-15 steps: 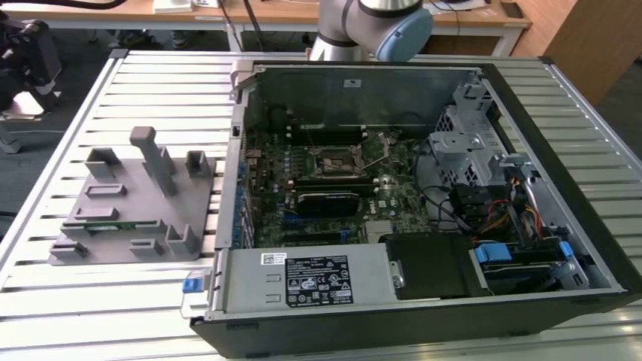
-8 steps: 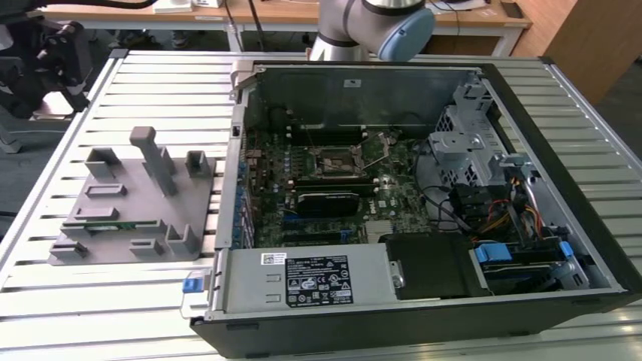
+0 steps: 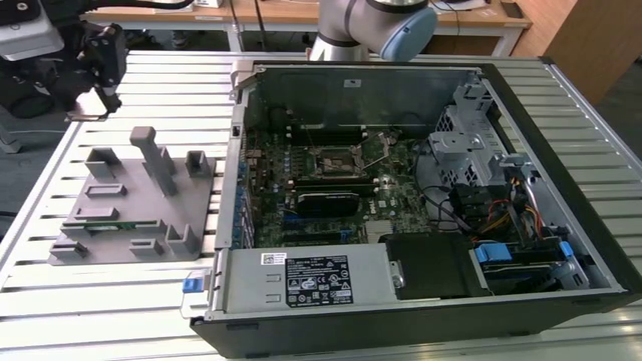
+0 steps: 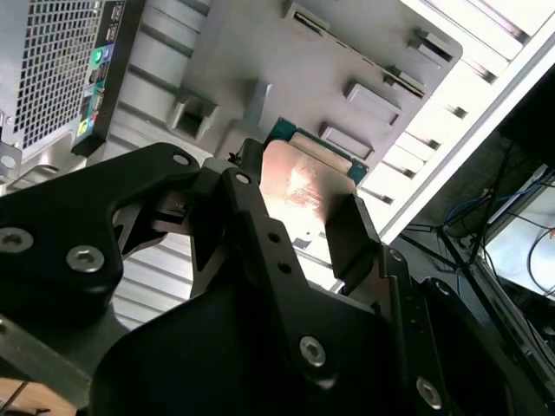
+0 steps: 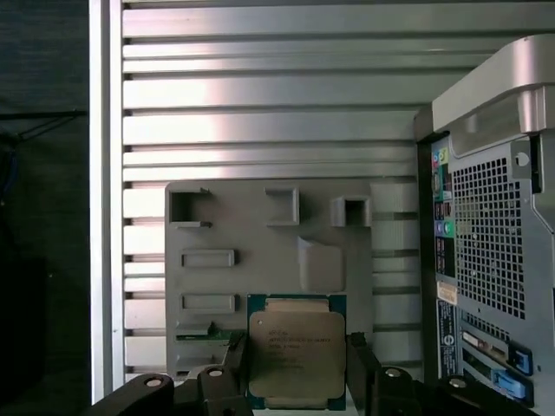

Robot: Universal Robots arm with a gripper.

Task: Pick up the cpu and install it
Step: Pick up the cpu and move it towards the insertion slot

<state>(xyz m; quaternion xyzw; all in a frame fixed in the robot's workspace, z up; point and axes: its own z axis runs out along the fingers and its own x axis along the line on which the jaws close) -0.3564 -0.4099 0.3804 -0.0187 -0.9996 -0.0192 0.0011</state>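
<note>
Silver-topped and green-edged, the cpu (image 5: pixel 297 347) is being held between the two black fingers (image 5: pixel 359 364) of the gripper (image 5: pixel 297 368), which are being kept narrow against its opposite edges in both wrist views. It is being carried in the air over the grey plastic tray (image 5: pixel 251 260), not lying in any pocket. In the exterior view the gripper is being seen at the upper left of the frame, well apart from the open computer case (image 3: pixel 561 188). The picking up is therefore being judged as done. The installing is not: the socket (image 3: pixel 336 159), near the centre of the frame, is apparently being left without a chip.
</note>
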